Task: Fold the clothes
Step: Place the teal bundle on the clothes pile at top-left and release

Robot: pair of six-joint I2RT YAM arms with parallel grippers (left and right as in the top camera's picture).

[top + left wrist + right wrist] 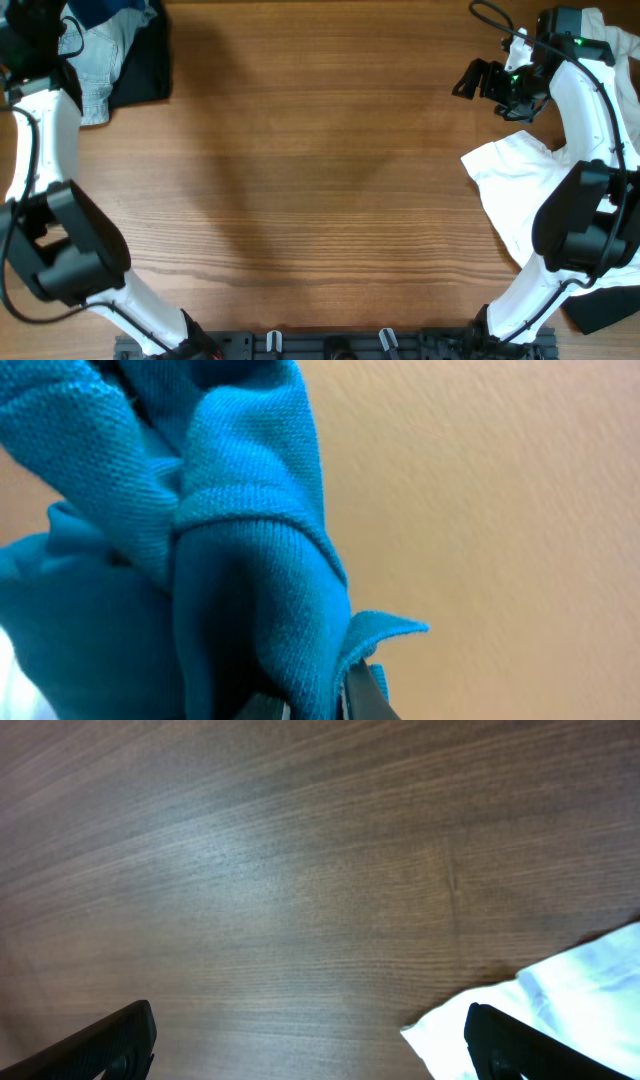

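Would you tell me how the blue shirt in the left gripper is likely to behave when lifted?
Probably floppy: the blue shirt bunches and folds over itself at the left gripper. Its textured knit likely grips well, not slippery.

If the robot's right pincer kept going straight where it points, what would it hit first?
Most likely the bare brown wooden table. The right pincer is open over it, and the white cloth lies off to one side; depth is unclear.

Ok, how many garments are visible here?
5: blue shirt in the left gripper; denim piece and black garment far left; white shirt right; dark garment near right. Arms may hide more.
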